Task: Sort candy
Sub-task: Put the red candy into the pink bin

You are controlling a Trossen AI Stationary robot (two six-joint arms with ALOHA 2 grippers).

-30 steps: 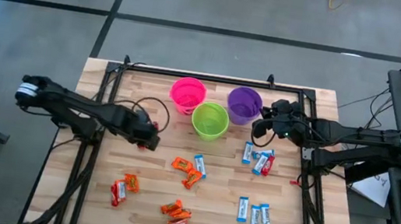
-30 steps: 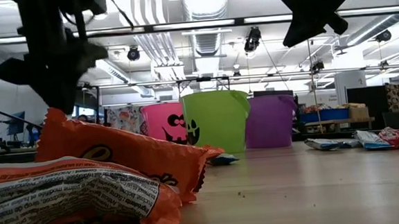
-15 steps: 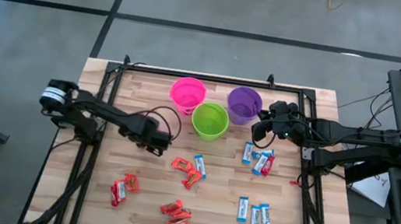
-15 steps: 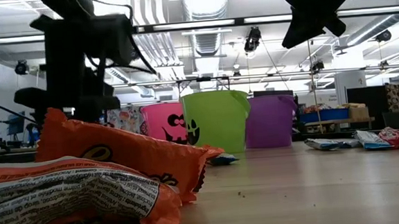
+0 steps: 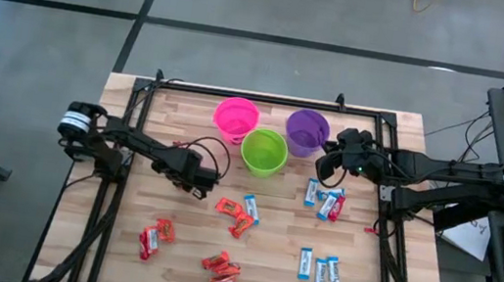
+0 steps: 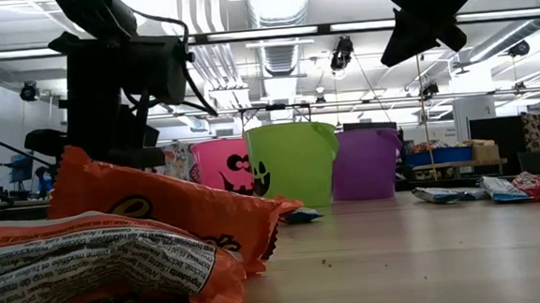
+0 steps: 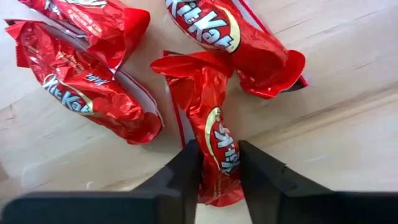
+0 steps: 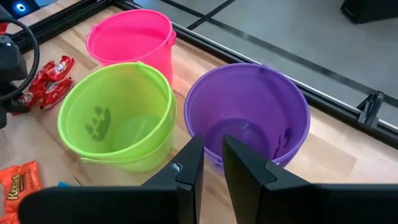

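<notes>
Candy [image 7: 219,134] between left pincer [image 7: 217,163] fingers

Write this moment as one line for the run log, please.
left tool: closed on a red candy | right tool: shut, empty, near purple cup

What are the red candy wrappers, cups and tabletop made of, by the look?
Red candy wrappers: thin glossy foil or plastic film, going by the crinkles, sharp highlights and crimped ends.
Cups: pink, green, purple: likely moulded plastic, smooth and semi-gloss, with thin, slightly translucent walls and rolled rims.
Tabletop: wood, apparently butcher-block, with visible planks and grain and a matte finish.
</notes>
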